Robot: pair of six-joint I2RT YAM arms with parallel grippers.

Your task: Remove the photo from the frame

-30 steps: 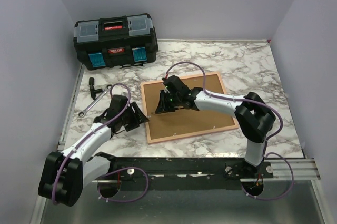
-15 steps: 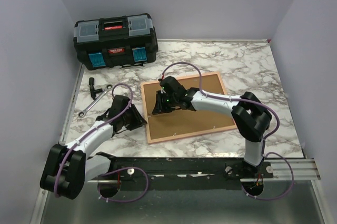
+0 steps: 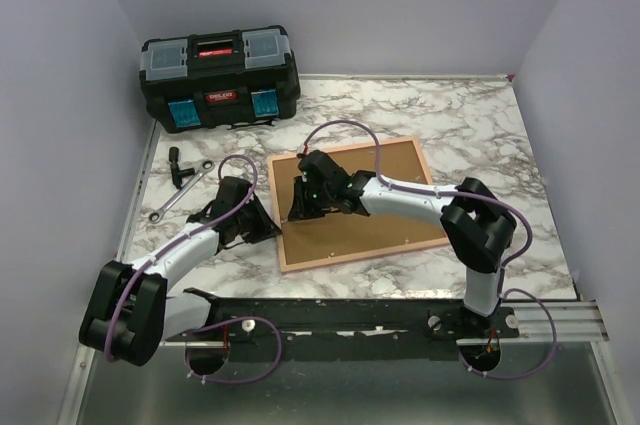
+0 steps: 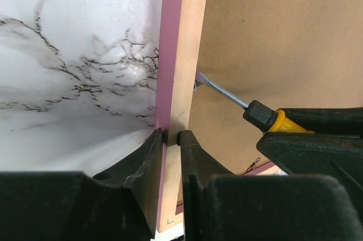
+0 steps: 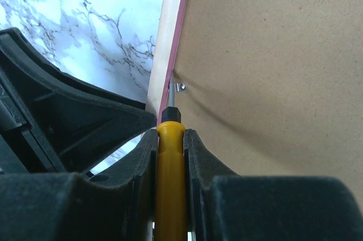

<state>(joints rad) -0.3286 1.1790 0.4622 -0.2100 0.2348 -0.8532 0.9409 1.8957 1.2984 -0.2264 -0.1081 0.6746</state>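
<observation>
Your left gripper (image 4: 171,138) has just moved in and closed. 1 second ago its fingers were spread beside the frame (image 4: 177,54); now they pinch the frame's left rail, 1 finger on the pink outer side, 1 on the pale inner side. Your right gripper (image 5: 171,133) has slid toward that same rail. Its fingers are pressed on the yellow handle of a screwdriver (image 5: 171,190), with the tip at a small metal tab (image 5: 179,88) on the brown backing board (image 5: 261,71). My read: the frame is now braced, so you can lever the tab aside without it skating on the marble table (image 3: 480,115). Backing not off yet, so the task is early. The frame lies flat, back up, near the middle of the table, well clear of the toolbox (image 3: 220,75). Long axis runs left to right, right end skewed slightly away from the arm bases. The photo is not visible; presumably face down under the backing.
</observation>
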